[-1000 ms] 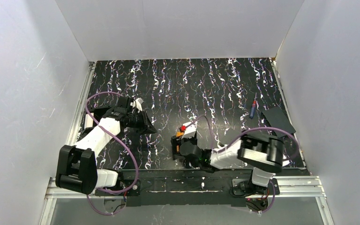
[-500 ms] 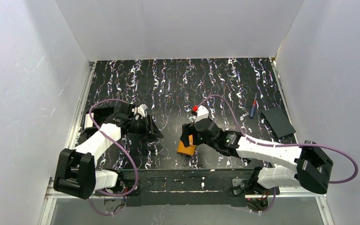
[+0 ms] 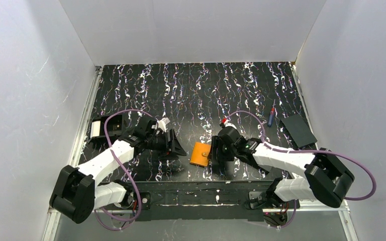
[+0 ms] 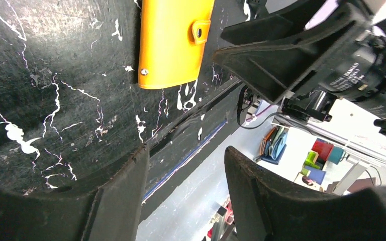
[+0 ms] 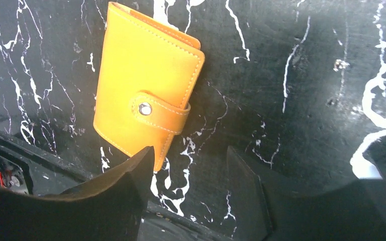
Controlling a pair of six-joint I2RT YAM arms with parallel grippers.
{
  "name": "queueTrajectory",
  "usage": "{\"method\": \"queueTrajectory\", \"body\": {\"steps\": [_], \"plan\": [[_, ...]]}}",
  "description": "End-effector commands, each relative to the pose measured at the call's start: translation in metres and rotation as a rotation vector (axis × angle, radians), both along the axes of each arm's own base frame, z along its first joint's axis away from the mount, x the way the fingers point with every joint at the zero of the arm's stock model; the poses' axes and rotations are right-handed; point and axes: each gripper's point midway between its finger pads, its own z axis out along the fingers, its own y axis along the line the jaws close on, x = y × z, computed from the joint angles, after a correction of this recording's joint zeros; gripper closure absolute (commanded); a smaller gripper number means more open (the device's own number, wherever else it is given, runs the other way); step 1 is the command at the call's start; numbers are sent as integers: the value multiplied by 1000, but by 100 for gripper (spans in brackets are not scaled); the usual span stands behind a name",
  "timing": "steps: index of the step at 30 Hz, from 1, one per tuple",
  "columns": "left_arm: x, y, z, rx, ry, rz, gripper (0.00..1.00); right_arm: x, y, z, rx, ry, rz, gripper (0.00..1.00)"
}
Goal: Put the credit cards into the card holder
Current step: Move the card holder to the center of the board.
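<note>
White walls point(image 3: 191, 30) box a marbled desk point(image 3: 196, 90). Snapped shut, the card holder point(image 3: 200, 154) lies between left hand point(image 3: 179, 149) and right hand point(image 3: 214, 154), both spread; screwdriver point(image 3: 271, 118) and black slab point(image 3: 298, 130) sit far right.

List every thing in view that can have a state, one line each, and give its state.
card holder: folded shut, tab snapped over its front, lying flat on the table, held by neither gripper.
left gripper: open, nothing between its fingers.
right gripper: open, nothing between its fingers.
screwdriver: lying flat near the table's right edge.
</note>
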Motion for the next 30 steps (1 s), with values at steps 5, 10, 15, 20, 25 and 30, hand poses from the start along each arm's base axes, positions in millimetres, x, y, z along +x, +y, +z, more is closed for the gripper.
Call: {"method": "queueTrajectory", "body": {"steps": [5, 10, 15, 20, 25, 30], "plan": [[-3, 8, 23, 21, -68, 3, 45, 17, 28, 8, 129, -22, -47, 34], [-4, 12, 19, 46, -73, 3, 44, 20, 24, -4, 175, 37, -233, 39], [-4, 11, 17, 46, -67, -3, 45, 23, 14, -16, 6, 1, -276, 31], [-5, 13, 19, 47, -83, 3, 45, 23, 8, -28, -185, -53, -259, 30], [-2, 24, 28, 91, -140, 52, 45, 21, -1, -44, -397, -133, -233, 39], [4, 45, 40, 174, -236, 129, 43, 38, -5, -52, -501, -183, -235, 42]]}}
